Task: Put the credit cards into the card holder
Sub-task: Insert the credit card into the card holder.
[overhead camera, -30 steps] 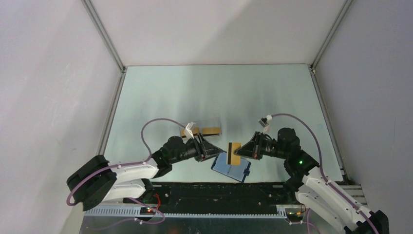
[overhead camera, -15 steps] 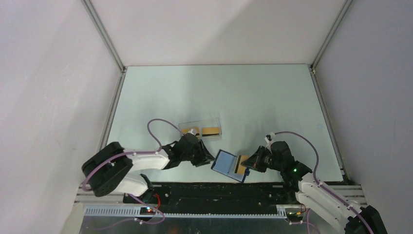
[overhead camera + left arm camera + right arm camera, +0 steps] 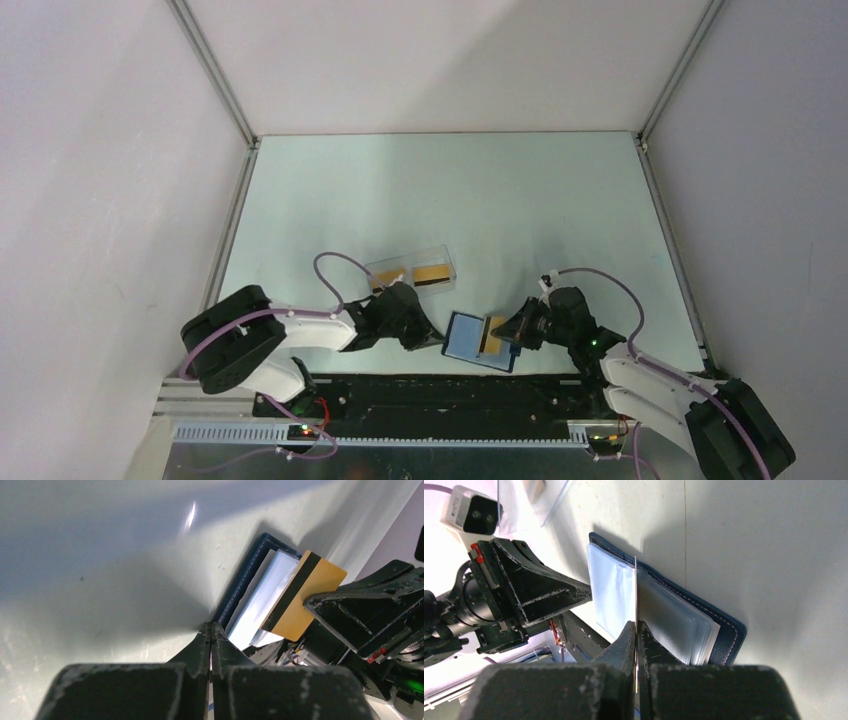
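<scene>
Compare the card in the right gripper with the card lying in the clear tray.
The held card is pinched in the right gripper and poised at the open card holder; the tray card lies loose in the clear tray, with no gripper on it. The held card is near the table's front edge; the tray card sits farther back. Both are gold-tan with a dark stripe along one edge.

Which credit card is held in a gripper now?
The credit card over the open card holder, clamped in the right gripper. The other cards lie in the clear tray.
</scene>
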